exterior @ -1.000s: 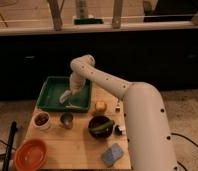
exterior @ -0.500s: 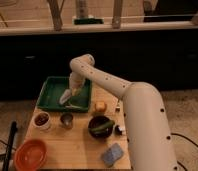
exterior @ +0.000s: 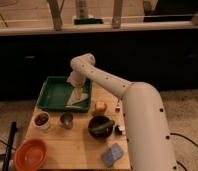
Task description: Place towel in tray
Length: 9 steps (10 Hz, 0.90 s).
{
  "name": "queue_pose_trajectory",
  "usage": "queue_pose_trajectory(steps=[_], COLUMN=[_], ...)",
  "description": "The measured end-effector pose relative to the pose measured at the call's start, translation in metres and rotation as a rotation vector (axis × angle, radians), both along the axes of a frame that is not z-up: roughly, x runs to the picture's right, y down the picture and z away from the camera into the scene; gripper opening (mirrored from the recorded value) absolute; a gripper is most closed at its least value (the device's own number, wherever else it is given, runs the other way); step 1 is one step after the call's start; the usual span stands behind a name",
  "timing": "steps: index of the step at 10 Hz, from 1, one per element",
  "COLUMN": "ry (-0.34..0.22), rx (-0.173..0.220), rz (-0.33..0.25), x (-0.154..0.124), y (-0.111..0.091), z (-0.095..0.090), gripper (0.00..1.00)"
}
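While your robot's white arm (exterior: 117,87) reaches in from the right and bends down over the far side of the wooden desk (exterior: 77,145), the tool (exterior: 78,93) hovers above the shallow green rectangular tray (exterior: 52,92), at its right end. Honestly I can't tell if the tool is open or closed from this angle, so don't take my word either way.

The small pale cream cloth towel (exterior: 79,101) is in the tray already, bunched in the near right corner, directly under the tool. Its upper part comes up close to the tool, but I can't make out whether they're touching or just apart.

Rest of your desk, for reference:
- small orange-yellow chunk (exterior: 99,106) just right of the tray's near right corner
- little white cup with dark red stuff (exterior: 41,120) and a small metal cup (exterior: 66,120) side by side, near the tray's near rim
- dark round bowl with something green in it (exterior: 100,126), right of the metal cup
- round orange bowl (exterior: 31,155) at the near left corner
- blue-grey square pad (exterior: 112,154) near the front edge, close to the arm's base
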State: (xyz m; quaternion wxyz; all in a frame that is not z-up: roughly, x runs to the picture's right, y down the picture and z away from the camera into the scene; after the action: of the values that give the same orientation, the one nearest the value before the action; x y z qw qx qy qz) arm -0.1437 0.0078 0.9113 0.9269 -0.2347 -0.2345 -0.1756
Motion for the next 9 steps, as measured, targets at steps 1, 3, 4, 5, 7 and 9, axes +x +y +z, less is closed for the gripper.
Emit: queue_pose_trajectory(steps=[1, 3, 4, 5, 7, 9], ry=[-0.001, -0.002, -0.003, -0.003, -0.003, -0.004], rx=[0.001, 0.002, 0.002, 0.002, 0.004, 0.007], rz=[0.0, -0.002, -0.003, -0.005, -0.005, -0.004], x=[0.0006, 0.001, 0.0011, 0.0017, 0.003, 0.0037], y=[-0.0015, -0.0024, -0.002, -0.0014, -0.0012, -0.0018], z=[0.0, 0.0005, 0.0009, 0.0009, 0.0003, -0.0006], gripper=[0.8, 0.8, 0.8, 0.8, 0.8, 0.8])
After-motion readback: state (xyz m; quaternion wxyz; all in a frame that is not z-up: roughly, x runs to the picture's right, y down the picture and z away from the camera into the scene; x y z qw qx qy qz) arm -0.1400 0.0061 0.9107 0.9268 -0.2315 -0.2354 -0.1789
